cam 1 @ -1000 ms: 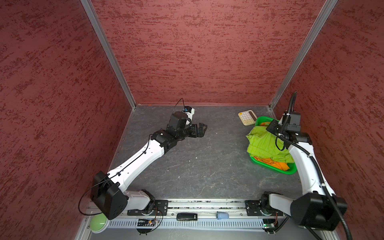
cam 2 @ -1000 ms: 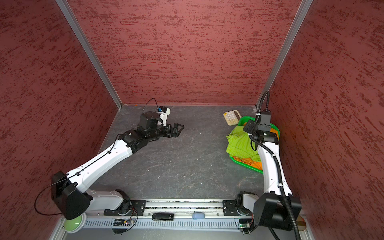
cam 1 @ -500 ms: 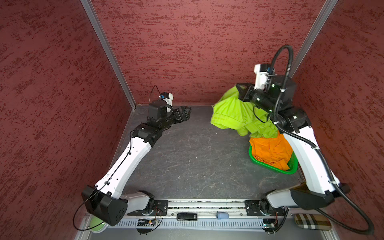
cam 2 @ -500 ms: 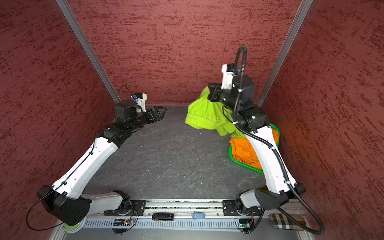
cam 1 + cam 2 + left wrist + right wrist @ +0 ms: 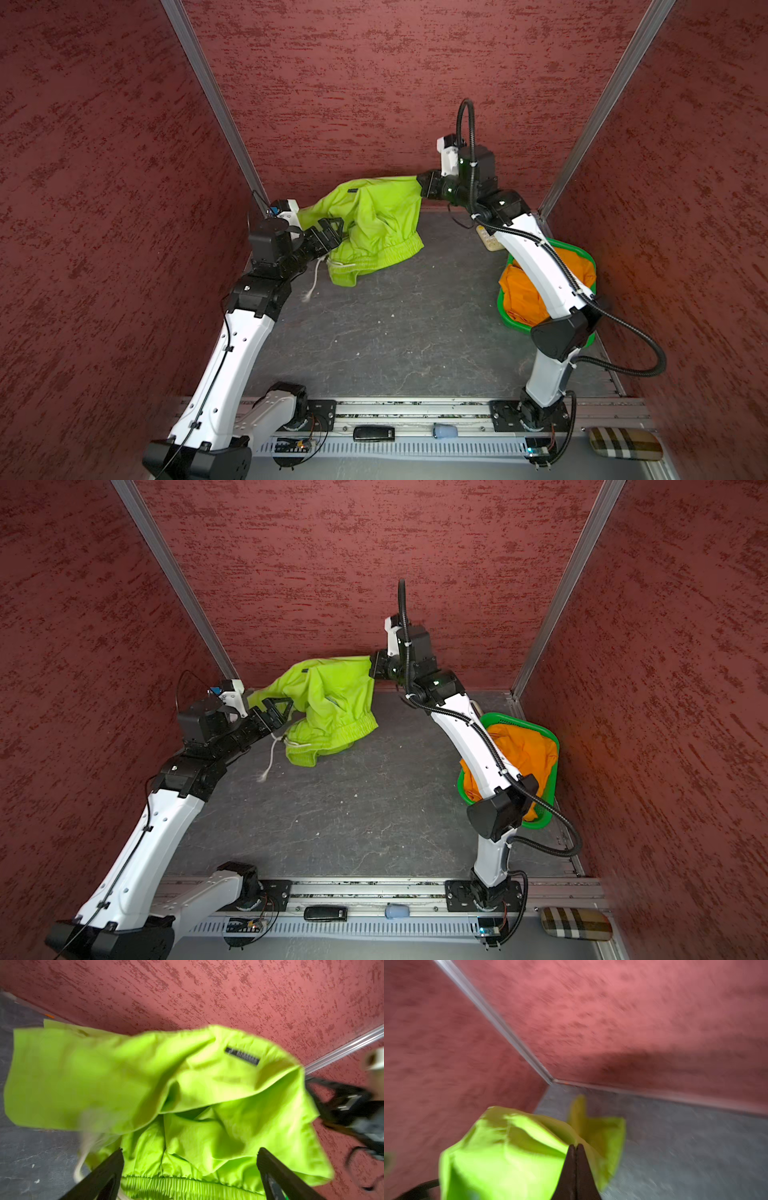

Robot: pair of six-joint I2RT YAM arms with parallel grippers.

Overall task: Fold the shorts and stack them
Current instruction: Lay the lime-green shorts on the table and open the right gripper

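Observation:
The lime green shorts (image 5: 374, 224) (image 5: 328, 704) hang stretched from my right gripper (image 5: 422, 189) (image 5: 372, 669), which is shut on one corner of them near the back wall. Their elastic waistband and white drawstring (image 5: 316, 274) hang in the air over the table at the back left. In the right wrist view the jaws of the right gripper (image 5: 576, 1146) pinch the green fabric (image 5: 508, 1157). My left gripper (image 5: 338, 230) (image 5: 289, 717) (image 5: 190, 1150) is open against the shorts (image 5: 187, 1095), with the waistband showing between its fingers. The orange shorts (image 5: 519, 291) (image 5: 523, 750) lie in the green basket (image 5: 569, 248) (image 5: 511, 720).
Red walls close in the back and both sides. A beige keypad-like thing (image 5: 488, 241) lies behind the right arm by the basket. A checked pouch (image 5: 625, 444) (image 5: 575, 923) and a small black device (image 5: 373, 433) sit at the front rail.
My right gripper lifted the lime green shorts out of the basket and carried them left along the back wall, uncovering the orange shorts. The left gripper stayed open, now against the shorts.

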